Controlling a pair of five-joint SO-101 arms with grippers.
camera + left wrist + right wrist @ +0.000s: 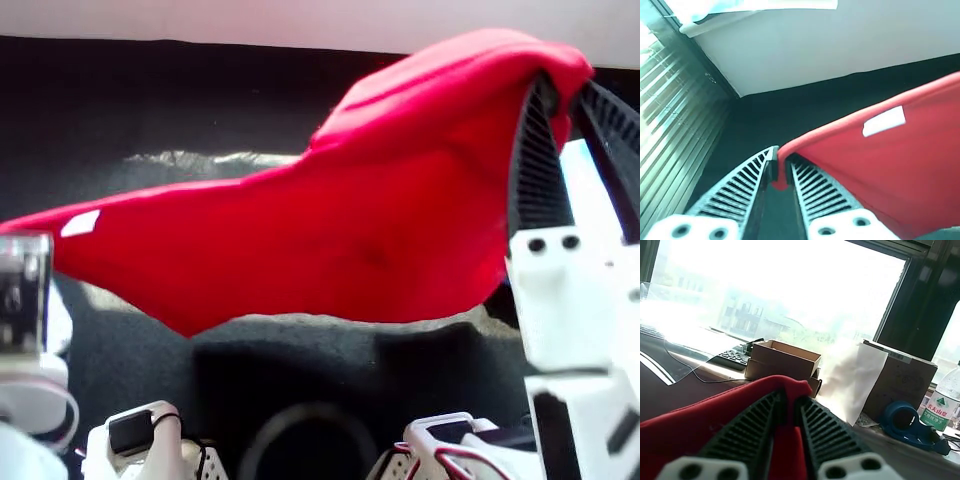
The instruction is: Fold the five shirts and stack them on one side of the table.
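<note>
I'm watching the red shirt (380, 220) hanging in the air above the dark surface (330, 360), stretching between the two arms. Its right end is riding high, and its left end, the one bearing a small white tag (80, 222), is sitting lower. The left tool (775, 156) is pinching the shirt's edge near that tag, jaws narrowed onto the cloth, while the right tool (791, 396) is clamping a bunched fold at the high right end. Beyond it, by the window, a cardboard box (782, 359) and a water bottle (942, 402) are standing.
</note>
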